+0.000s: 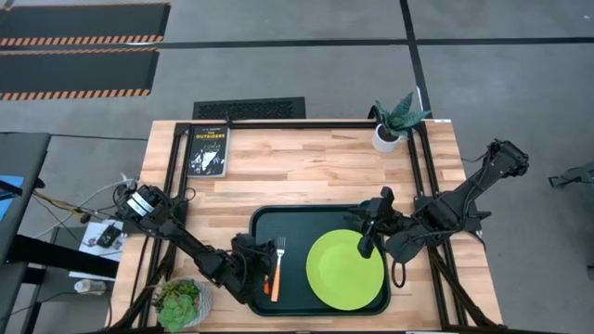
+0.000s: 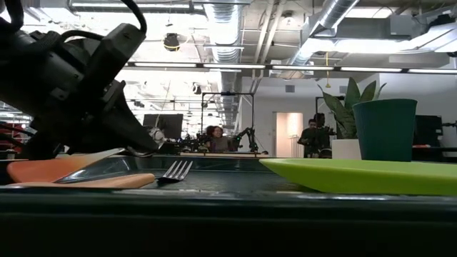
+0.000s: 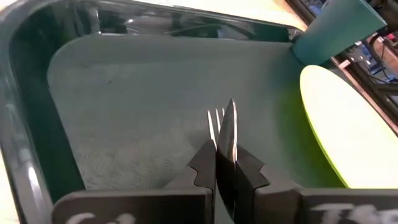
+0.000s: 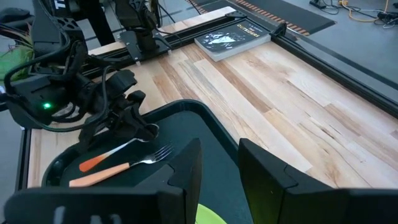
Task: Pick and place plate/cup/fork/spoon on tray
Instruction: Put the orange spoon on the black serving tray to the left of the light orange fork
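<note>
The left gripper (image 1: 252, 266) had its fingers pinched on the spoon (image 4: 115, 152) over the tray (image 1: 297, 215). It should lower it beside the fork (image 1: 277, 269) before releasing. The right gripper (image 1: 365, 243) held the cup (image 2: 385, 128) above the plate (image 1: 345, 270).

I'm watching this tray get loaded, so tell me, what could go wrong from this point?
1. The left gripper is shut on the spoon, which lies right beside the fork. Pulling away before letting go could drag both.
2. The cup shows at the plate's edge, close to the right gripper. A nudge there might tip it.
</note>
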Robot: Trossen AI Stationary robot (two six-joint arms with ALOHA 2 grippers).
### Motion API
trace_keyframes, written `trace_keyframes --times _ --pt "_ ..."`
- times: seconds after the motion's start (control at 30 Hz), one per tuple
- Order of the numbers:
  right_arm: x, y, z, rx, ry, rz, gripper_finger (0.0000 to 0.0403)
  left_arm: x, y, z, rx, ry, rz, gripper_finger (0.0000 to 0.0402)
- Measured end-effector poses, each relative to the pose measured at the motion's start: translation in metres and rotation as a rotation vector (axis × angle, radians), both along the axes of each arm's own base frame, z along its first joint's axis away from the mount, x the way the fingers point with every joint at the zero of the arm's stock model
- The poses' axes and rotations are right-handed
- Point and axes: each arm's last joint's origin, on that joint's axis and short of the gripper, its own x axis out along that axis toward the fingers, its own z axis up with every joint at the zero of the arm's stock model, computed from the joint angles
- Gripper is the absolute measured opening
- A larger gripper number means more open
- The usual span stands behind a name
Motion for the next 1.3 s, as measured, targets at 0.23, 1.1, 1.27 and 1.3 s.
trace_keyframes --times 0.23,1.1,1.27,1.3 --pt "0.0000 0.0000 0.0000 0.000 0.000 0.000 0.0129 0.0038 0.0040 -0.0013 -0.057 0.032 -0.002 0.0017" --pt "0.0000 0.0000 0.0001 0.000 -0.001 -0.001 0.0129 0.0053 0.0058 -0.0014 -0.072 0.056 -0.012 0.0141" --pt "0.0000 0.0000 0.0001 0.000 -0.002 -0.001 0.0129 0.0052 0.0059 -0.0001 -0.070 0.049 -0.009 0.0179" --pt "0.0000 0.0000 0.0001 0.000 -0.002 -0.001 0.0129 0.0052 0.0060 0.0006 -0.069 0.050 -0.012 0.0181"
